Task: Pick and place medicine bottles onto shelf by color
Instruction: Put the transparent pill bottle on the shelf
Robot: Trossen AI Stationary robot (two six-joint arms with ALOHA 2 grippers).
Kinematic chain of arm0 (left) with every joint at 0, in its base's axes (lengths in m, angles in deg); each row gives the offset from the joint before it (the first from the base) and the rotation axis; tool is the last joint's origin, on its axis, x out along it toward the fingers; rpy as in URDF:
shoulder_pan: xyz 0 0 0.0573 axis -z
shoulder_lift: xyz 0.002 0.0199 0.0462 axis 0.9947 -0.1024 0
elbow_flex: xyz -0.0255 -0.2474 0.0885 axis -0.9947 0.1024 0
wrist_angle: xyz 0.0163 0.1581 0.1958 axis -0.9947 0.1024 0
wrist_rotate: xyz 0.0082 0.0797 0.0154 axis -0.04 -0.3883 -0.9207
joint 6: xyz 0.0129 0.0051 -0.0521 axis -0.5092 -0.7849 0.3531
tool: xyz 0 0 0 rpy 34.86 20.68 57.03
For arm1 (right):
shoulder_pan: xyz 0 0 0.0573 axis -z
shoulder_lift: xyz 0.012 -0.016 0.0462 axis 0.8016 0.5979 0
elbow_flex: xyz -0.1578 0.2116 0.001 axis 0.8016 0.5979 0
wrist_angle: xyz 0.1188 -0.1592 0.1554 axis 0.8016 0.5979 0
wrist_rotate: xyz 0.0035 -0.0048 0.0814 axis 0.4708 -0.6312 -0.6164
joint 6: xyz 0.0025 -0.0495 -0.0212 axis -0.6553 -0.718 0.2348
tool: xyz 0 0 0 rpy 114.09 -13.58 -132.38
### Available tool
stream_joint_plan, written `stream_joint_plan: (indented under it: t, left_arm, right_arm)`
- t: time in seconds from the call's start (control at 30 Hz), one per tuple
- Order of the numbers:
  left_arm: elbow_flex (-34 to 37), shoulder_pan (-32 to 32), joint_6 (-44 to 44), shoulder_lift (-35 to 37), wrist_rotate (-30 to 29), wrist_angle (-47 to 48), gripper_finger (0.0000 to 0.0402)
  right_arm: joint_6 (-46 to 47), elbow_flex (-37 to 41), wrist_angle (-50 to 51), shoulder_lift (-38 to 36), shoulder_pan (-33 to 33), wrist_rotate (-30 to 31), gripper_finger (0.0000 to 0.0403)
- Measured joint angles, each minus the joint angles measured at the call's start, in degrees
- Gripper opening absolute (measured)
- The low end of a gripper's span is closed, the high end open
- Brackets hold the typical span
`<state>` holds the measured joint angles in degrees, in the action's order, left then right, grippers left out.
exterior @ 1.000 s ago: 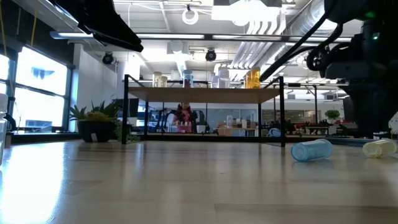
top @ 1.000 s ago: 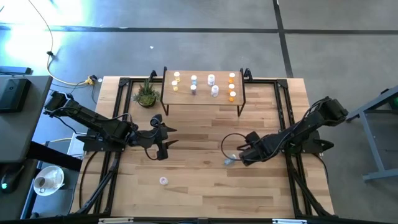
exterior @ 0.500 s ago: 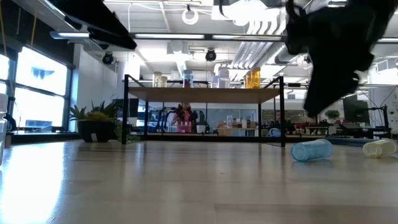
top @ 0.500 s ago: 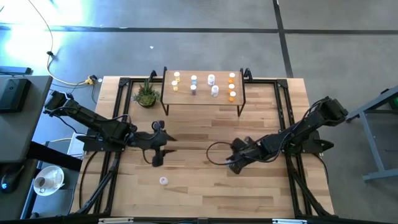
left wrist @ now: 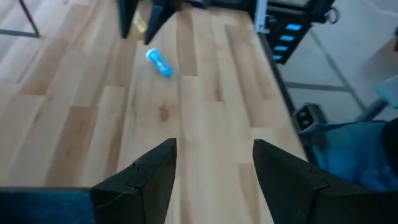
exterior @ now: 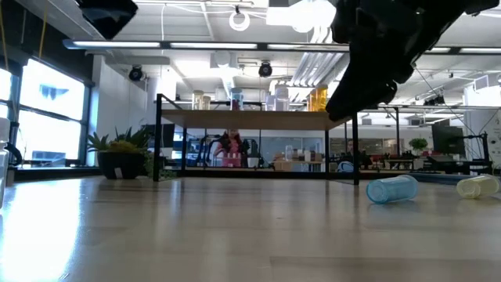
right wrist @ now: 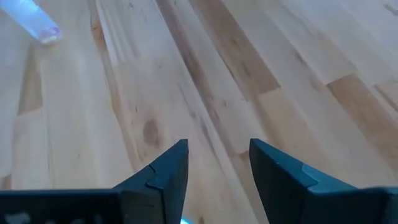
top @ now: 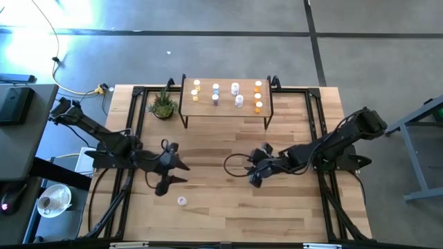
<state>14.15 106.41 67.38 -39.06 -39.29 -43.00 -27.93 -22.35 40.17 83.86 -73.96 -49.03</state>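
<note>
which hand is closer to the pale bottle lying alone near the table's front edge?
Left. The left hand hangs just behind the pale bottle, toward the shelf side. The right hand is well off to the bottle's right, mid-table.

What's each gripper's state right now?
Left gripper: open, holding nothing, above the table.
Right gripper: open, holding nothing, above the table.

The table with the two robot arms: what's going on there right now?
Two arms are sorting medicine bottles onto a small shelf. Several bottles already stand on it. Neither gripper holds anything: the left gripper and right gripper both hover open over the table. A blue bottle and a pale yellow bottle lie on their sides, and a pale bottle lies near the left gripper.
</note>
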Motion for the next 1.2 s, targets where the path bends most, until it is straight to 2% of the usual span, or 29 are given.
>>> stream_joint_plan:
  t: [0.13, 0.27, 0.53, 0.63, 0.8, 0.97, 1.2]
  left_arm:
    - [-0.1, 2.2, 2.32, 1.44, 0.01, 0.83, 0.0201]
    - [-0.1, 4.88, 6.26, 1.57, 0.02, 6.1, 0.0201]
    - [0.0, 11.92, 13.83, -1.33, -0.26, 13.48, 0.0201]
    - [1.51, 15.29, 15.56, -2.78, -2.65, 12.08, 0.0201]
    - [5.78, 19.49, 21.58, -5.11, -10.99, 8.26, 0.0201]
    - [8.12, 22.65, 29.78, -7.65, -11.99, 6.7, 0.0201]
    - [9.13, 26.07, 31.22, -13.05, -14.76, 0.93, 0.0201]
  right_arm:
    - [-1.79, 0.0, -1.17, 0.0, 1.2, -0.06, 0.0161]
    - [-4.64, 0.0, -3.34, -0.02, 2.05, -0.06, 0.0161]
    - [-7.47, 0.0, -5.15, -0.02, 3.79, -0.1, 0.0161]
    - [-7.51, 0.0, -5.15, -0.02, 3.97, -0.1, 0.0161]
    - [-7.54, 0.0, -5.5, -0.02, 4.16, -0.21, 0.0161]
    - [-9.24, 0.0, -5.86, -0.02, 4.23, -0.17, 0.0161]
    - [-10.11, 0.0, -6.98, -0.04, 4.21, -0.19, 0.0161]
